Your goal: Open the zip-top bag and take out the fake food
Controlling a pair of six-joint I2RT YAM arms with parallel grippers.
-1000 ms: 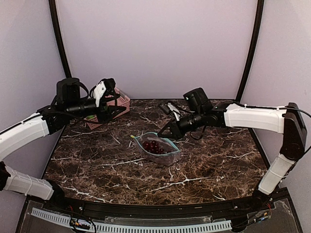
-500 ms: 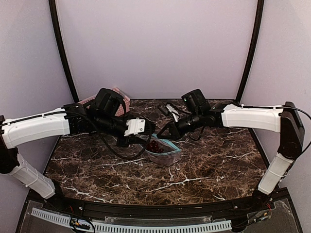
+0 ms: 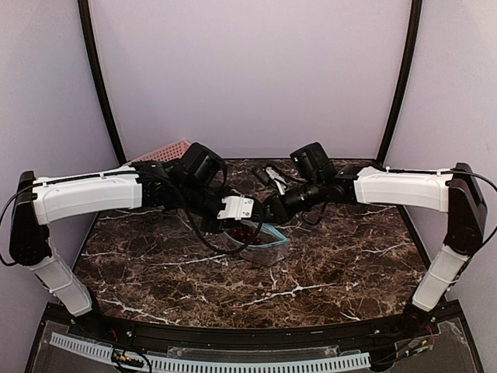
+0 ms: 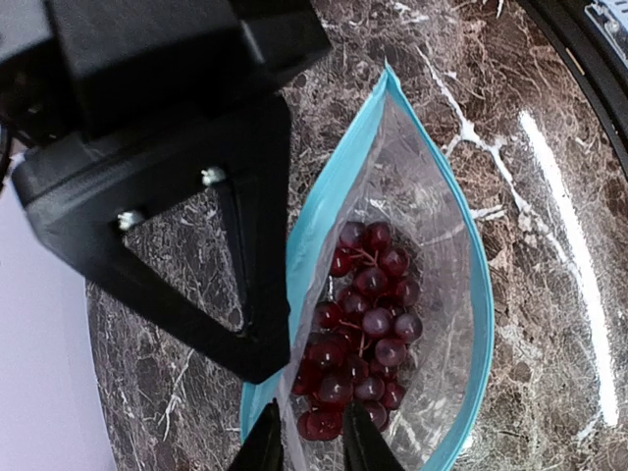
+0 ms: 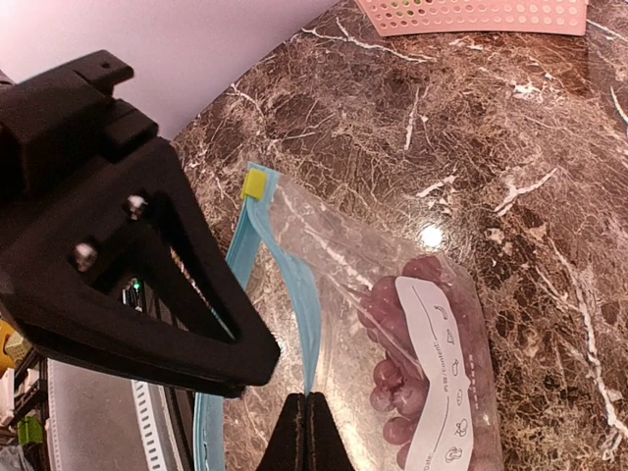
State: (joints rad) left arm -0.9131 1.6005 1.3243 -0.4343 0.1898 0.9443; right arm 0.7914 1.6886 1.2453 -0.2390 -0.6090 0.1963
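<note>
Bag (image 3: 266, 244): clear, teal-rimmed, mouth gaping, lying in the middle of the counter (image 3: 349, 264) between the two arms.
Grapes (image 4: 363, 324): dark red bunch inside the bag.
Left hand (image 4: 312, 446): fingers narrowly apart, astride one side of the bag's rim.
Right hand (image 5: 307, 432): pressed together, pinching the bag's rim at the teal strip.
Basket (image 5: 471, 14): pink, at the counter's far-left edge, well apart from the bag.

Dark brown marble-pattern tabletop (image 3: 326, 268), white veins throughout. Pink slotted plastic basket (image 3: 165, 150) sits at its far left corner, only the rim visible. Plain pale lilac walls (image 3: 248, 70) behind.
</note>
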